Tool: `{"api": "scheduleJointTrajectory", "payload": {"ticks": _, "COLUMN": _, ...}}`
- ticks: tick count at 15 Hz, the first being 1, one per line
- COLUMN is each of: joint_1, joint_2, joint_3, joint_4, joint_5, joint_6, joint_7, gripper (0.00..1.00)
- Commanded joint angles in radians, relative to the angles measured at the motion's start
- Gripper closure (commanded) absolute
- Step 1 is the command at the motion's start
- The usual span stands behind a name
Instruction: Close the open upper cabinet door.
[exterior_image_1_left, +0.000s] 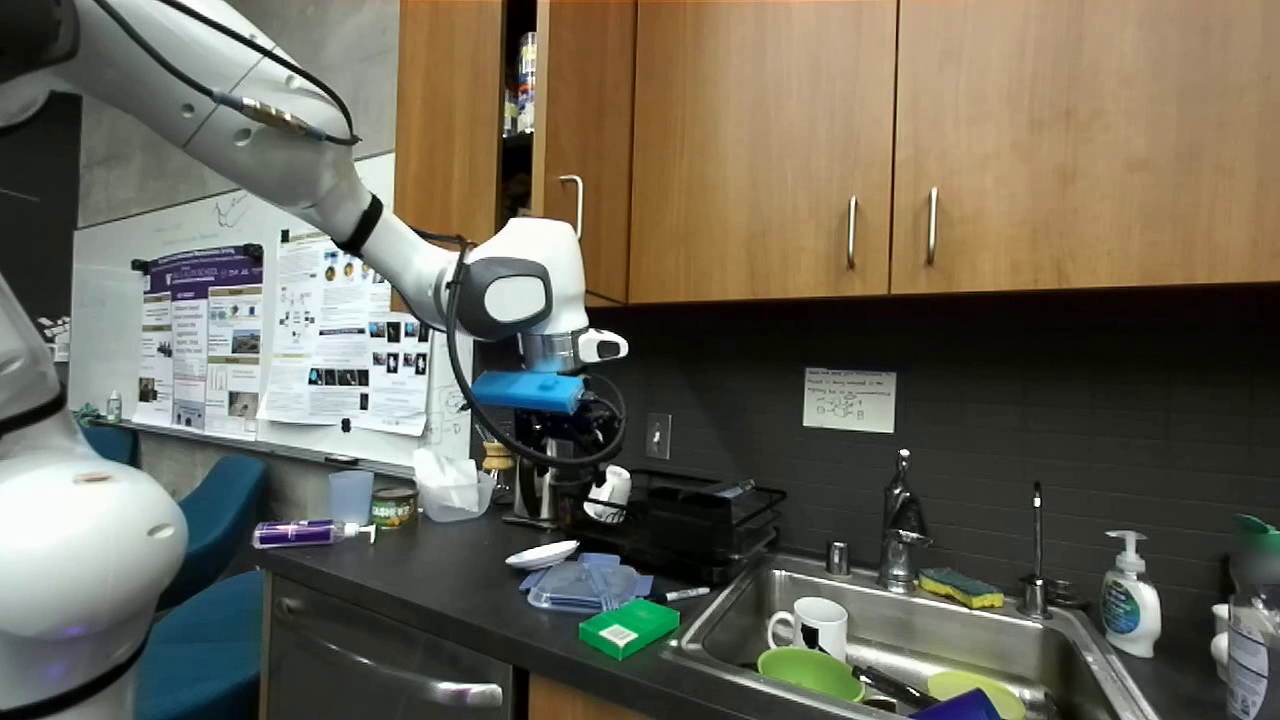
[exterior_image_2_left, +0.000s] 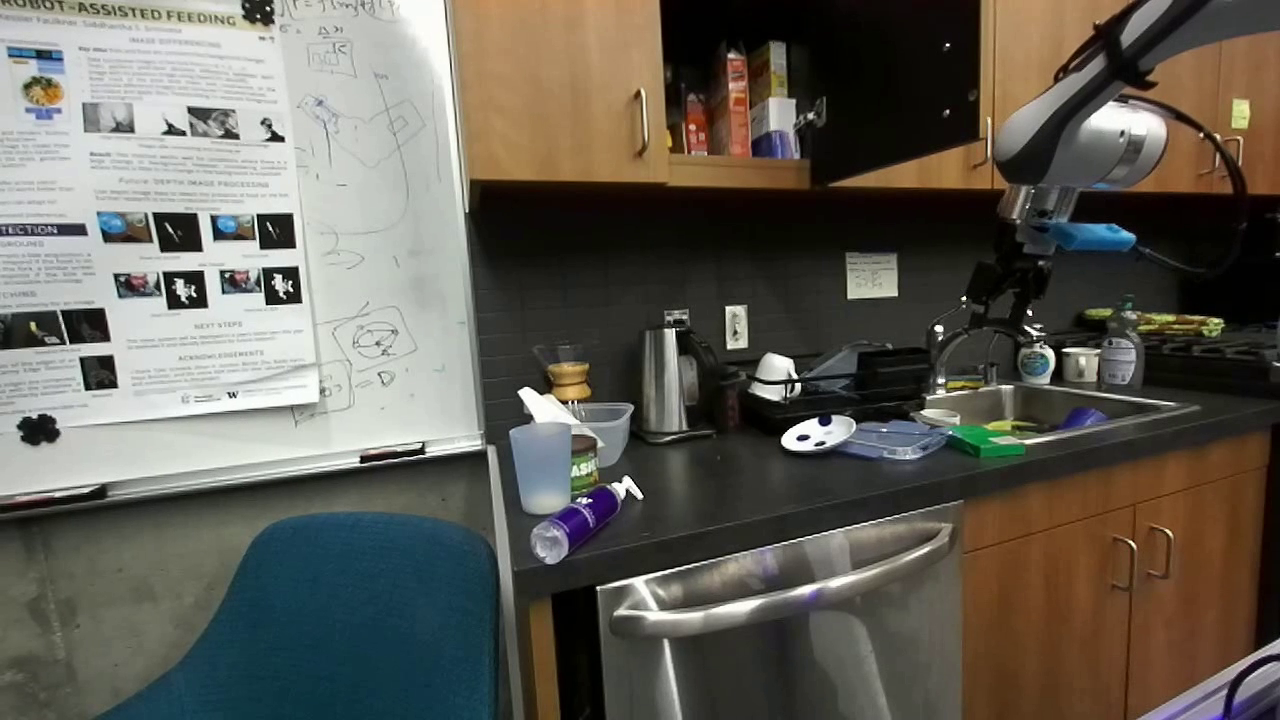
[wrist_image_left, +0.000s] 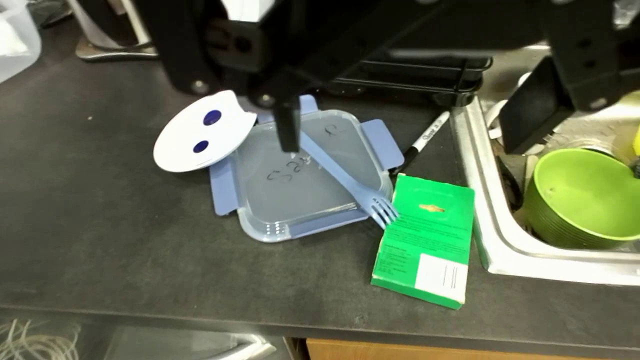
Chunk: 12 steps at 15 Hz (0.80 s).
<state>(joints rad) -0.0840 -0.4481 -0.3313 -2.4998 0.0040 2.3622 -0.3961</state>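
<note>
The upper cabinet door (exterior_image_1_left: 592, 110) is narrow brown wood with a silver bar handle (exterior_image_1_left: 578, 203). It stands open in both exterior views. In an exterior view its dark inner face (exterior_image_2_left: 900, 85) shows, with boxes on the shelf beside it. My gripper (exterior_image_2_left: 1003, 305) points down, below the cabinets and to the right of the door there; it also shows in an exterior view (exterior_image_1_left: 572, 478) below the door's lower edge. My gripper touches no part of the door. In the wrist view (wrist_image_left: 410, 122) its dark fingers are wide apart with nothing between them. The door is out of the wrist view.
The twin narrow door (exterior_image_2_left: 560, 90) and a wide door (exterior_image_1_left: 765, 150) flank the open one. On the counter (exterior_image_1_left: 440, 585) are a dish rack (exterior_image_1_left: 700, 515), a lidded container (wrist_image_left: 310, 175), a green box (wrist_image_left: 425, 240) and a kettle (exterior_image_2_left: 662, 385). The sink's rim (wrist_image_left: 475, 200) and faucet (exterior_image_1_left: 898, 530) are nearby.
</note>
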Motion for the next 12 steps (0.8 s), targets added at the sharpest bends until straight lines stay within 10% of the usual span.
{"api": "scheduleJointTrajectory", "payload": {"ticks": 1, "joint_1": -0.073, "joint_2": 0.024, "joint_3": 0.035, "joint_4": 0.024, "joint_5": 0.008, "joint_6": 0.038, "joint_7": 0.154, "gripper": 0.0}}
{"api": "scheduleJointTrajectory", "payload": {"ticks": 12, "joint_1": -0.194, "joint_2": -0.07, "joint_3": 0.055, "joint_4": -0.021, "joint_5": 0.055, "joint_6": 0.343, "joint_7": 0.406, "gripper": 0.0}}
